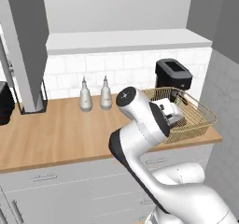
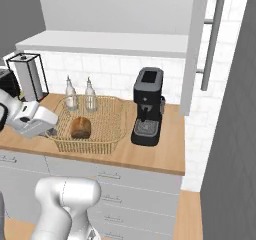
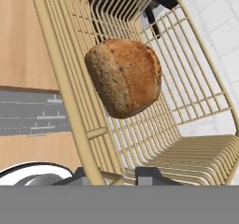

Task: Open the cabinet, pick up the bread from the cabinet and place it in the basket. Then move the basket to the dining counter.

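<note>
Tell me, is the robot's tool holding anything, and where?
It looks like the tool is holding the basket by its near rim, with the bread inside.

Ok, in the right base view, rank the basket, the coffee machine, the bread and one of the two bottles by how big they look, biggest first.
1. basket, widest by far.
2. coffee machine, taller but narrower.
3. and 4. bottle and bread: too close to rank; the bottle is taller and slimmer, the bread squatter and nearer the camera.
</note>
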